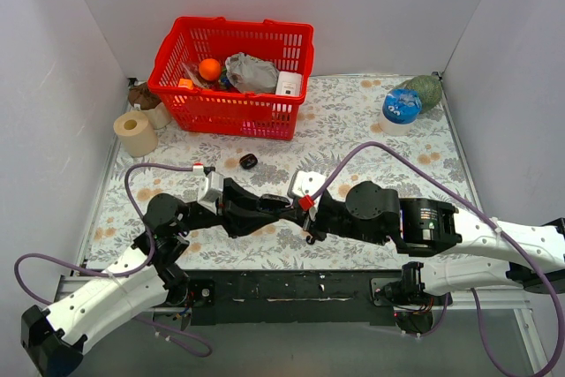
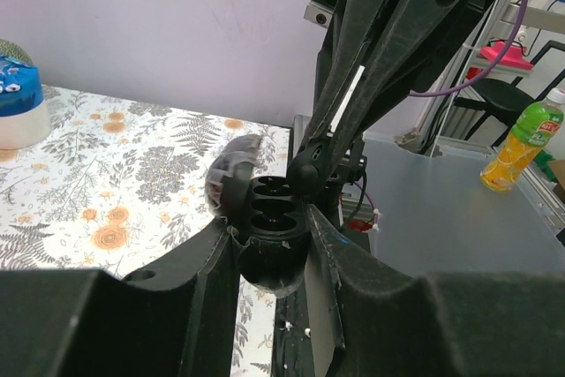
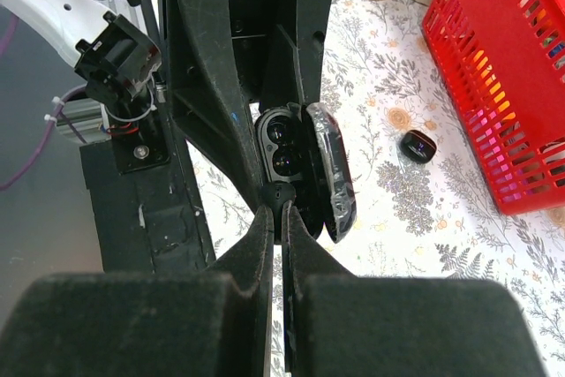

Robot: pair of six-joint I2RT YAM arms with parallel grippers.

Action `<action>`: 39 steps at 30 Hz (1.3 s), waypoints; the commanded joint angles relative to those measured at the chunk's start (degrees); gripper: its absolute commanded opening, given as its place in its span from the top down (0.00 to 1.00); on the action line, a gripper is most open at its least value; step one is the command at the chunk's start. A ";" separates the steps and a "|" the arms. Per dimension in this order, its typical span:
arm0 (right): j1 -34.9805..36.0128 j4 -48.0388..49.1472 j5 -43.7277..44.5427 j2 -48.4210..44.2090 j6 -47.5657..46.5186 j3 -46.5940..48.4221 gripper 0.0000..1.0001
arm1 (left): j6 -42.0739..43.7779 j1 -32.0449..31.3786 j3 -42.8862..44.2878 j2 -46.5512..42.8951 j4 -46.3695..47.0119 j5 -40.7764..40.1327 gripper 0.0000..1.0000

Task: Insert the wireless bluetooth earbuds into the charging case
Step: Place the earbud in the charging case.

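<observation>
Case (image 2: 267,218) sits clamped between the fingers of my left gripper (image 2: 270,258), near the middle of the table (image 1: 371,143), with its lid (image 2: 231,178) swung open and its dark wells facing up. On the right wrist feed my right gripper (image 3: 279,218) is pinched tight on one earbud (image 3: 280,195), a tiny black round bit held at the very fingertips. That earbud is at 6 o'clock from the wells there, right at the case's rim and not seated in a well; I cannot tell whether it touches the rim. On the left wrist feed the same earbud shows at 1 o'clock from the wells, under the right arm's long fingers. From overhead the two grippers meet tip to tip and partly hide the case. A small black object lies loose on the flowered cloth at 11 o'clock from where they meet, apart from both. A red basket (image 1: 231,77) stands at 12 o'clock beyond it, and a paper roll (image 1: 135,133) at 10 o'clock.
</observation>
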 commanded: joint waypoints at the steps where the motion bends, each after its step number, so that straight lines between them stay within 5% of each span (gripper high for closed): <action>1: 0.17 0.35 1.46 0.16 0.73 0.90 0.99 | 0.43 -0.24 -0.12 -1.23 3.15 -0.88 1.00; 39: 0.17 0.96 1.20 0.78 2.32 -1.21 0.99 | -3.53 -0.24 -0.91 -0.18 11.06 -0.96 1.00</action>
